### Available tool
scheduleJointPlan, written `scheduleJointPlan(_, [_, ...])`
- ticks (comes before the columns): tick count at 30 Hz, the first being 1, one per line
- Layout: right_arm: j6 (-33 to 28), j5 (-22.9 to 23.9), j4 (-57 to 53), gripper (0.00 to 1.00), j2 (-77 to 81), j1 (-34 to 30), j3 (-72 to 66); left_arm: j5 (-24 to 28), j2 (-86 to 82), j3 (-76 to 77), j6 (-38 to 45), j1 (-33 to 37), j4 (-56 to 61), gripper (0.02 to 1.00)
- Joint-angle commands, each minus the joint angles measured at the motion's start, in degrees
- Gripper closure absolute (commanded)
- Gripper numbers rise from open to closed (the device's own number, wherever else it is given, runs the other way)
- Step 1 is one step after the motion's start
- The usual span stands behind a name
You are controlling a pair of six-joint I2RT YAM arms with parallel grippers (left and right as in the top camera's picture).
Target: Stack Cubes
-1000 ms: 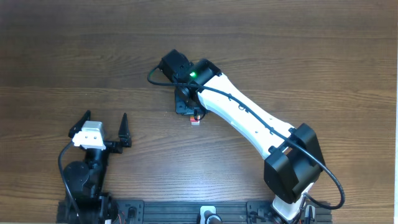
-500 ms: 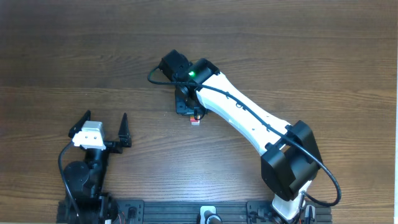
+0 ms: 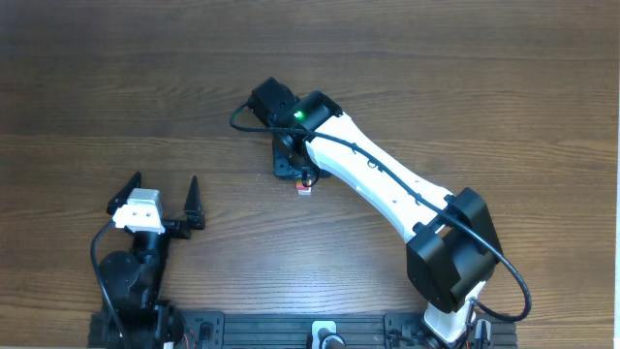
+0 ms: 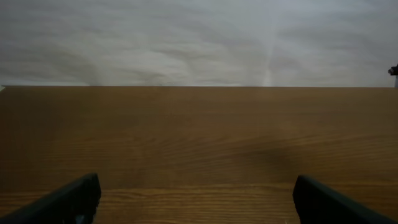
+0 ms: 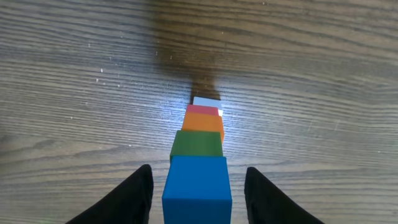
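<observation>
A stack of cubes stands mid-table: white at the bottom, then red, orange and green, with a blue cube on top. My right gripper is open right above the stack. Its fingers flank the blue cube with a gap on each side. In the top view the right gripper covers most of the stack, and a red and white bit peeks out beside it. My left gripper rests open near its base at the table's front left, holding nothing.
Bare wooden table surrounds the stack on all sides. The white right arm stretches diagonally from the front right to the middle. A pale wall lies beyond the table's far edge.
The right arm's rear links have shifted very slightly to the left. The gripper, the stack and the left arm look unchanged.
</observation>
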Motion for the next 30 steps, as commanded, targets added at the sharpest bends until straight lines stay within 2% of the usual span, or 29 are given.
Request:
scheduleJointPlan(1, [0.15,0.96,0.17,0.474,0.74,-0.42,1.25,0.72,-0.11,-0.35,-0.61,-0.26,0.02,0.018])
scheduleJointPlan(5, [0.15,0.98,0.28,0.299,0.74,-0.44,1.25,0.74,-0.11,-0.35,-0.61,-0.26,0.02,0.018])
scheduleJointPlan(6, [0.15,1.01,0.39,0.231,0.74,-0.63,1.25,0.74,-0.11,-0.37,-0.61,-0.26,0.02,0.018])
scheduleJointPlan(7, [0.15,1.05,0.46,0.084,0.74,-0.87,1.25,0.72,-0.11,-0.35,-0.61,-0.26,0.02,0.018])
scheduleJointPlan(8, [0.15,1.36,0.55,0.009,0.74,-1.25,1.25,0.72,-0.11,-0.35,-0.61,-0.26,0.04,0.018])
scheduleJointPlan(16, [-5.75,2.08,2.51,0.007,0.70,-8.26,3.08,0.74,-0.11,-0.35,-0.61,-0.26,0.02,0.018])
scheduleJointPlan(21, [-11.15,4.11,3.23,0.007,-0.20,-16.92,4.00,0.74,-0.11,-0.35,-0.61,-0.26,0.02,0.018])
scheduleJointPlan(30, [-21.38,4.46,3.15,0.009,-6.45,-30.97,2.91,0.72,-0.11,-0.35,-0.61,-0.26,0.02,0.018])
